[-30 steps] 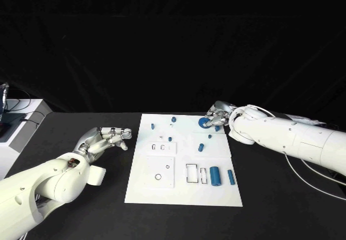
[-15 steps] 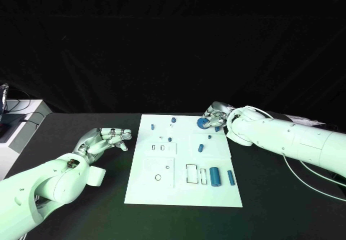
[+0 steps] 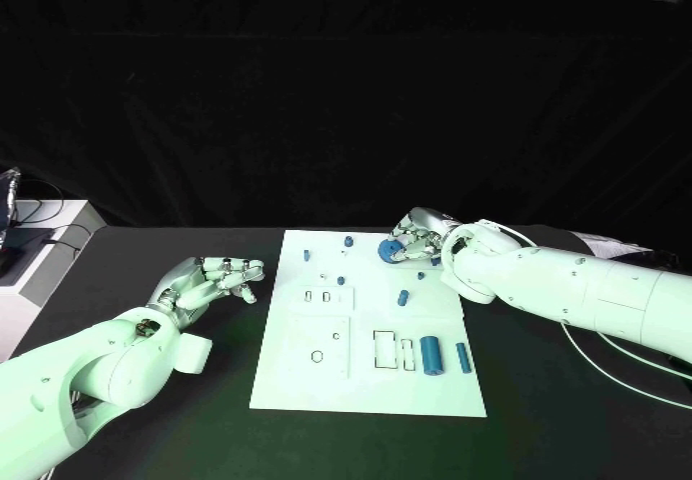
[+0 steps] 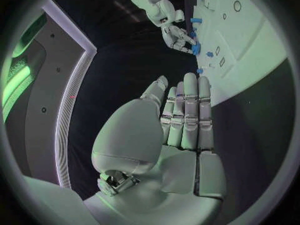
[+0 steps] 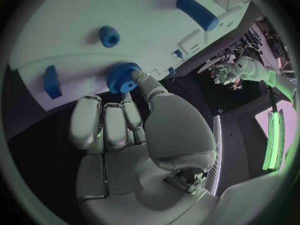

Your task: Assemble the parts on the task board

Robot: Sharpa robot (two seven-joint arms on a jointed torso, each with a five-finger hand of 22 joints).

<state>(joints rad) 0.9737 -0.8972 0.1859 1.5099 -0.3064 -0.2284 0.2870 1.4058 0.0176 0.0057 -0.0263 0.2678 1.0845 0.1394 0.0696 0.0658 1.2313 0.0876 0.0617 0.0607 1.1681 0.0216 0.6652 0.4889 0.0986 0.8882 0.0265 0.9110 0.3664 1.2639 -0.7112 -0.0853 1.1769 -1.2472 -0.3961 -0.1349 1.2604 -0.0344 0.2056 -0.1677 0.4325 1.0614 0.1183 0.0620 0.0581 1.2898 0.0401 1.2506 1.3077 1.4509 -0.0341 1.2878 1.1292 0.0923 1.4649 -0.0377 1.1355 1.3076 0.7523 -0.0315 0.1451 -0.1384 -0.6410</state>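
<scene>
- We are holding a round, ridged blue plastic gear (image 3: 391,249) in our right hand (image 3: 414,240), fingers clamped on it at the far edge of the flat white task board (image 3: 296,385).
- Most of the small blue parts (image 3: 431,353) are lying loose (assembly looks barely begun).
- Our left hand (image 3: 212,279) is hovering off the board, fingers apart, empty; nothing is blocking us.

- No legible text, label, brand, number or sign was present on the task board (image 3: 368,330).
- None was present on the parts, on either hand, or on either arm.
</scene>
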